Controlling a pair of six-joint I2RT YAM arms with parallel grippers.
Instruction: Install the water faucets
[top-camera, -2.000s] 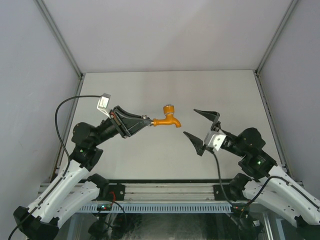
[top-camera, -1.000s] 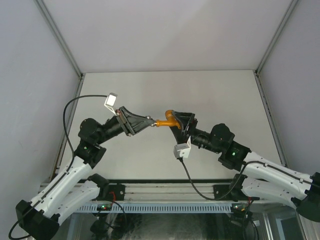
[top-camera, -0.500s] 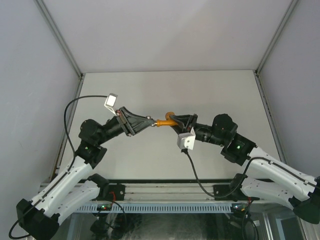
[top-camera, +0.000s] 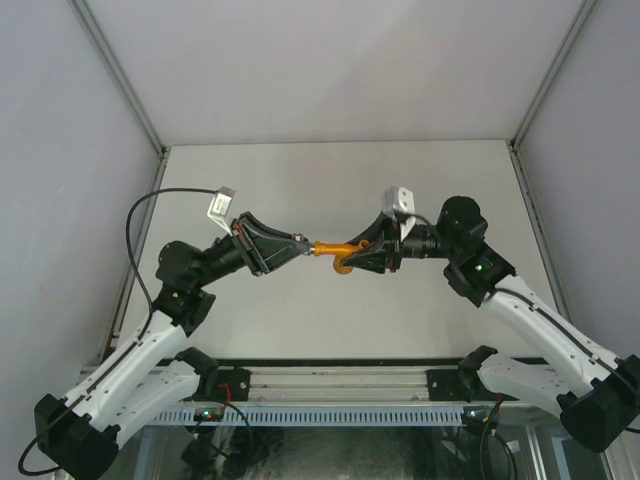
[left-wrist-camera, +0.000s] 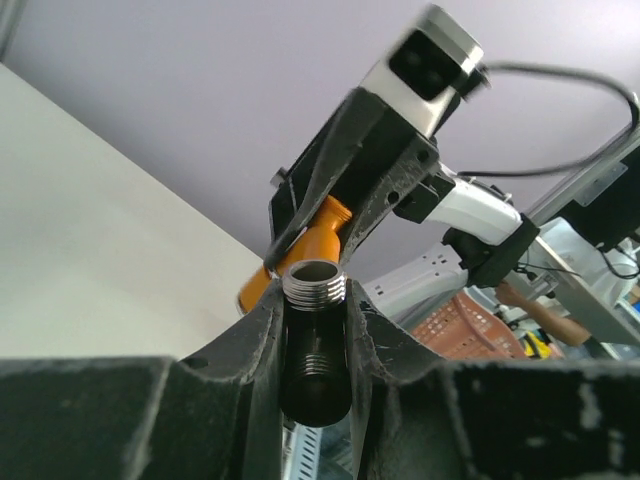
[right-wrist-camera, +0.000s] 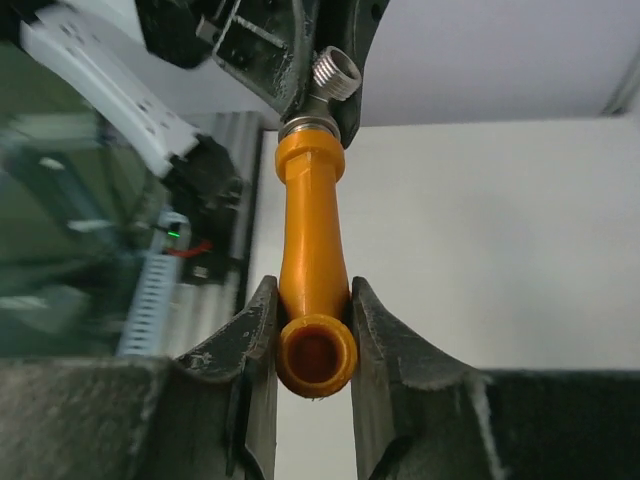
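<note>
Water faucet (top-camera: 335, 249) between inward-angled arms; right pincer (right-wrist-camera: 315, 320) pinching spout (right-wrist-camera: 316, 355), left pincer (left-wrist-camera: 313, 325) pinching seemingly attached grey fitting (left-wrist-camera: 313, 288).

Two claws meet end to end above the counter

The left claw (left-wrist-camera: 313, 305) pinches a grey threaded fitting (left-wrist-camera: 313, 340) between its dark fingers, the ringed open end pointing away. Just behind the fitting, the orange faucet (left-wrist-camera: 322, 222) runs on between the black fingers of the right claw (left-wrist-camera: 310, 248), which press in on both sides. The pale counter (left-wrist-camera: 90, 230) lies left.
</note>
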